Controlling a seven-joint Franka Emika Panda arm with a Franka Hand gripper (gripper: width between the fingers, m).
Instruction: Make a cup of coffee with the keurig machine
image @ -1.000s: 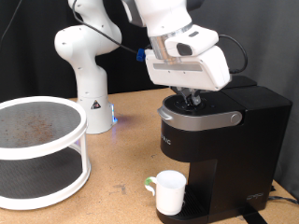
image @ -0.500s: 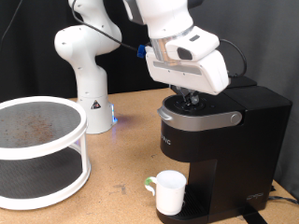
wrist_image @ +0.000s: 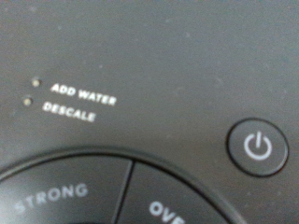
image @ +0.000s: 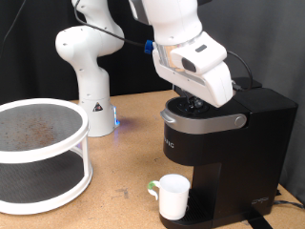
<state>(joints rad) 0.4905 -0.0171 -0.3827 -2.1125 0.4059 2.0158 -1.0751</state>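
Observation:
The black keurig machine (image: 224,143) stands at the exterior view's right with its grey-silver lid handle (image: 202,120) down. The white cup (image: 172,197) sits on the drip tray under the spout. My gripper (image: 194,101) is right over the machine's top, its fingertips at the button panel; the fingertips show just below the white hand. The wrist view shows only the machine's top panel close up: the power button (wrist_image: 257,147), the "ADD WATER" and "DESCALE" lights (wrist_image: 35,91), and part of the "STRONG" button (wrist_image: 56,196). No fingers show in the wrist view.
A white round two-tier stand (image: 38,153) stands at the exterior view's left. The robot's white base (image: 88,72) is at the back. A bare wooden tabletop (image: 124,162) lies between the stand and the machine.
The hand has tilted and shifted a little to the exterior view's right above the machine's top. The cup and machine have not moved.

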